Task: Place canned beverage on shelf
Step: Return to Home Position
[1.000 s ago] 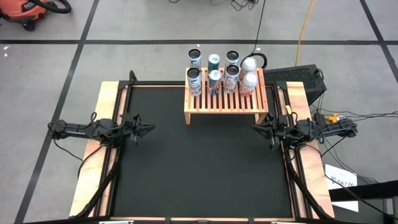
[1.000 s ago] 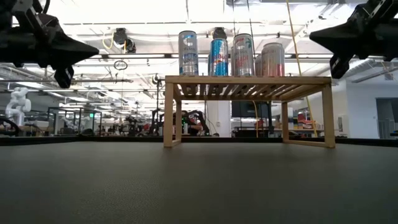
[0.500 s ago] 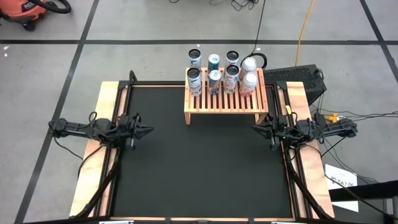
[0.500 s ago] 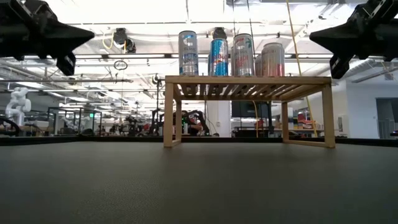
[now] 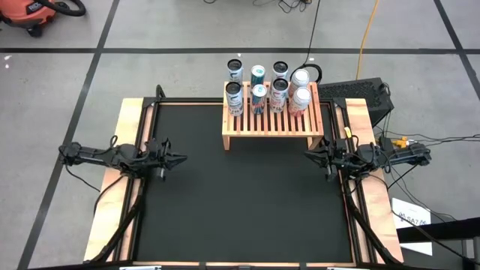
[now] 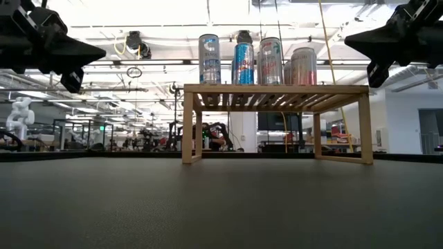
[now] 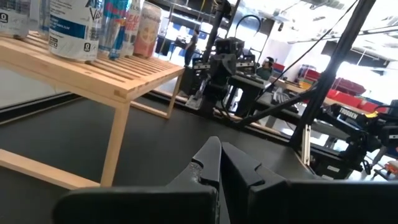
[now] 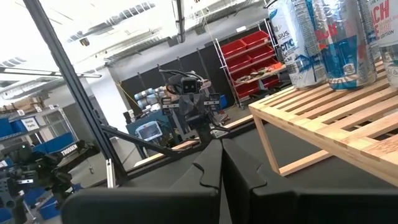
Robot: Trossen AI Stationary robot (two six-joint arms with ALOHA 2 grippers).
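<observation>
The light-wood slatted shelf (image 5: pixel 271 120) stands on its side legs at the far middle of the black table; it also shows in the low view (image 6: pixel 275 91). Several cans (image 5: pixel 267 88) stand upright on its top, toward its far side, also seen in the low view (image 6: pixel 257 61). My left gripper (image 5: pixel 184 158) is shut and empty, held above the table's left side, also in its wrist view (image 7: pixel 219 147). My right gripper (image 5: pixel 307 155) is shut and empty above the table's right side, also in its wrist view (image 8: pixel 220 145).
The black mat (image 5: pixel 240 202) is framed by light-wood rails (image 5: pixel 127 150) at left and right. Cables and a dark box (image 5: pixel 360 94) lie off the table at the far right. A red vacuum (image 5: pixel 34 11) stands on the floor at far left.
My left gripper has shifted slightly at the table's left side, staying shut. The cans and shelf have kept still.
</observation>
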